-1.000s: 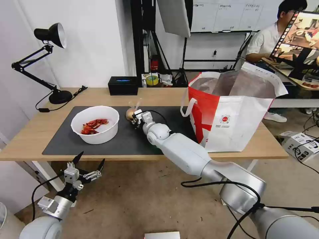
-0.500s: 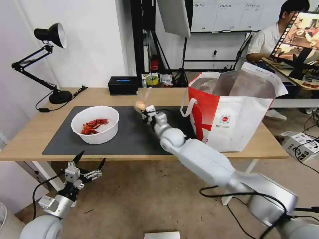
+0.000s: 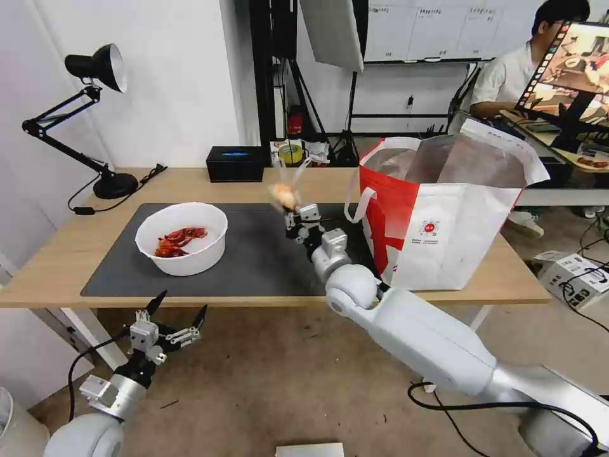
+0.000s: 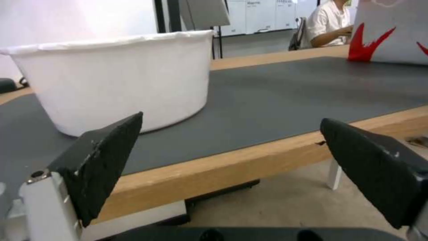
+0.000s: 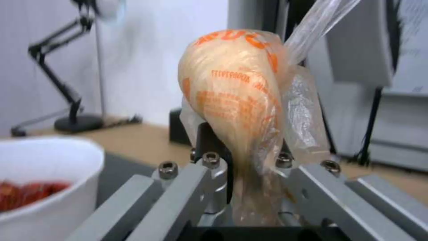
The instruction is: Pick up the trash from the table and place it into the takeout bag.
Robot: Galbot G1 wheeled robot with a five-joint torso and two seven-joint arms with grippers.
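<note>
The left gripper (image 3: 179, 315) idles below the table's (image 3: 57, 266) front edge, jaws spread wide and empty, facing the white bowl (image 3: 182, 237) of red shells on the dark mat (image 3: 254, 260). At centre, the right gripper (image 3: 293, 214) is raised above the mat, arm extended forward and up, jaws clamped on the clear-bagged bun (image 5: 236, 100), which is off the table with its loose plastic tail standing upward. The step in hand is the carry to the takeout bag (image 3: 444, 216), standing open at the right end of the table. The next move appears to require clearing the bag's near rim, centring over the foil-lined opening, then releasing.
</note>
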